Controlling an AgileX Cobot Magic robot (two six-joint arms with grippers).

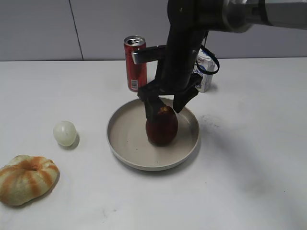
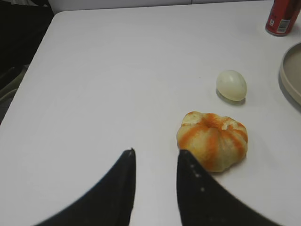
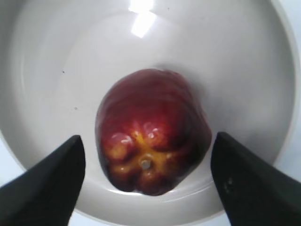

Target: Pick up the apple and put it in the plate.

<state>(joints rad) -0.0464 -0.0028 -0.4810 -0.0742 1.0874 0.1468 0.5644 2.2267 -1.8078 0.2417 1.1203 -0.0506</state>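
Right claw (image 3: 146, 181) released, fingers wide apart either side of apple (image 3: 151, 129), no contact. Apple standing upright inside plate (image 1: 122, 143). Risk: toppling or rolling if a finger clips it on retreat. Left claw (image 2: 155, 162) idle, parted, over surface (image 2: 117, 70).

The right arm reached in from the upper right, its wrist bent to point straight down. The right gripper (image 1: 165, 104) hung with its black fingers (image 3: 47, 188) spread wide, touching nothing. The left gripper (image 2: 155, 162) sat well above the surface, fingers slightly parted and holding nothing.
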